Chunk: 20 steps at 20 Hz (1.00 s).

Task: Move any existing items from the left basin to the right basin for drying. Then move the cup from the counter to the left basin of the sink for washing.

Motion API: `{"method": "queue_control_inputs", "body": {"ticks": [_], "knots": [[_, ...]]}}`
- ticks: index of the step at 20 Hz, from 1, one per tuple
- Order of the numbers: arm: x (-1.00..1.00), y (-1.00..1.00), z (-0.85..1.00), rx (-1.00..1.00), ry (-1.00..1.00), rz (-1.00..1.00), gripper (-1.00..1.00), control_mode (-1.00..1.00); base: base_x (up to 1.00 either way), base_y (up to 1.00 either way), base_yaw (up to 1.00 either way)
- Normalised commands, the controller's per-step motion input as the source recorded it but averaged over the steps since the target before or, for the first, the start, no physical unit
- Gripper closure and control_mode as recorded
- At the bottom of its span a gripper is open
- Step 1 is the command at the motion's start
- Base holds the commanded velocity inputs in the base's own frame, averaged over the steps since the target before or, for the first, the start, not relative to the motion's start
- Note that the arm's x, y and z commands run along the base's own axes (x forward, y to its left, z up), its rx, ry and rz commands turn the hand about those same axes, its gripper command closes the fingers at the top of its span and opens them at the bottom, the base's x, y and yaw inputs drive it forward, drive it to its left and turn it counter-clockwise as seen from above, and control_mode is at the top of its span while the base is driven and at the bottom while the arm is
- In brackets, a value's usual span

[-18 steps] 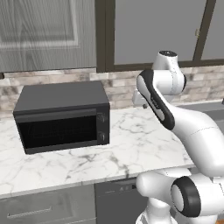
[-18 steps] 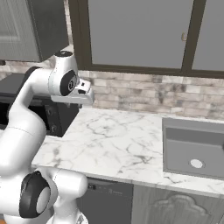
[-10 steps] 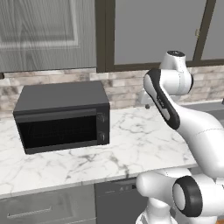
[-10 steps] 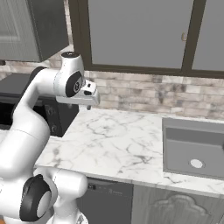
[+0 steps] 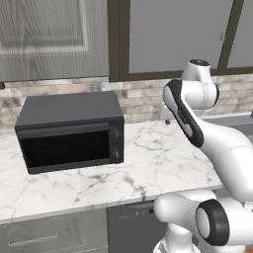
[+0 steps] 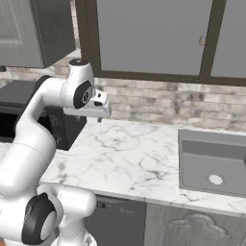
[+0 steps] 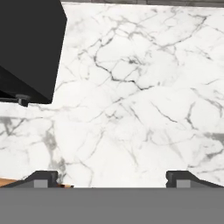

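A: What is taken in first?

B: The white marble desk [image 5: 148, 165] with grey veins, laid along the brick wall under grey cabinets. A long bare stretch of it is seen beneath the hand camera.

A: And on it?

B: A boxy black microwave oven [image 5: 69, 131] is set at the left, with its back against the wall, so the front of the desk is left free. One corner of it is caught in the hand view.

A: Where is the task's thing?

B: The matte grey recessed sink [image 6: 192, 139] is sunk into the desk well to the right of the arm. The bowl seen there is judged to be the left basin [image 6: 206, 161], since it begins at the sink's left edge. Its right part is cut off by the picture edge.

A: How is the white arm [image 6: 43, 110] held?

B: It is raised high and bent over, so that the desk can be looked down on from above.

A: And the claw [image 6: 99, 117]?

B: It is held above the desk, near the microwave and well apart from the sink. Its fingertips [image 7: 43, 177] are spread wide, released, with nothing between them. This is judged to be a searching or approach step, and a reach to the right is called for.

A: The smallest thing?

B: A round pale drain [image 6: 216, 179] on the basin floor.
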Motion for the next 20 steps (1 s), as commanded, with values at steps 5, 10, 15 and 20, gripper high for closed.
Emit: {"method": "queue_control_inputs", "body": {"ticks": [5, 10, 15, 20], "knots": [[-0.08, 0.0, 0.0, 0.0, 0.0, 0.0, -1.0, -1.0, 0.0, 0.0, 0.0], [-0.16, 0.0, 0.0, 0.0, 0.0, 0.0, -1.0, -1.0, 0.0, 0.0, 0.0], [-0.03, 0.0, 0.0, 0.0, 0.0, 0.0, -1.0, 1.0, -0.17, -0.12, 0.01], [0.0, 0.0, 0.0, 0.0, 0.0, 0.0, -1.0, 1.0, -0.08, -0.8, 0.01]]}}
